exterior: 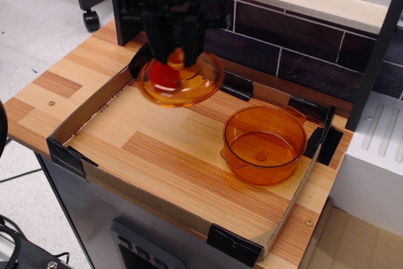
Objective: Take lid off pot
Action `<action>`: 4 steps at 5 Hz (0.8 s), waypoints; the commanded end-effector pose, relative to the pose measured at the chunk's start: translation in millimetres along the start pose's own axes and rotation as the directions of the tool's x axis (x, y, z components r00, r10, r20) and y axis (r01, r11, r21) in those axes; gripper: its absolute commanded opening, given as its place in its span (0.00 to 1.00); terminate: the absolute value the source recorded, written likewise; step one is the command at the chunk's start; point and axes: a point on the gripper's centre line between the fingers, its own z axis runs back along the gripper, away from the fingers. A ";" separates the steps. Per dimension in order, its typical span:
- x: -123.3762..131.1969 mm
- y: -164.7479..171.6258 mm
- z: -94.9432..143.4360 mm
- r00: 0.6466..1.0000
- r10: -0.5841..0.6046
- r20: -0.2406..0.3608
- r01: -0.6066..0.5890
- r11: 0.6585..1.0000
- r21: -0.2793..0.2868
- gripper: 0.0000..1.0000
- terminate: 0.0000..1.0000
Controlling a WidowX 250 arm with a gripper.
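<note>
Lid [181, 81]: orange, see-through, domed, held in the air at the back left, well apart from the pot.
Tool [177, 55]: black, seemingly closed on the lid's knob; blurred.
Pot [264, 145]: orange, uncovered, on the tabletop [157, 149] at the right.
Red ball [165, 74]: seen through the lid.

Single fixed cam, high, off the near-left corner of the counter [75, 86], angled down toward the far-right tiled wall [302, 42]. Mid-range: whole cardboard tray [82, 114] in frame, floor at left.
</note>
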 end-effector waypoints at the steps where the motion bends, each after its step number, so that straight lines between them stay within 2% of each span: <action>1: 12.2 13.8 -21.1 1.000 -0.015 0.011 0.014 0.998 0.068 0.00 0.00; 2: 17.1 18.5 -31.5 1.000 -0.001 0.023 -0.002 0.995 0.105 0.00 0.00; 3: 21.1 23.0 -36.0 1.000 -0.001 0.022 -0.002 0.992 0.129 1.00 0.00; 4: 25.6 25.6 -39.1 0.999 -0.006 0.035 0.000 0.988 0.155 1.00 0.00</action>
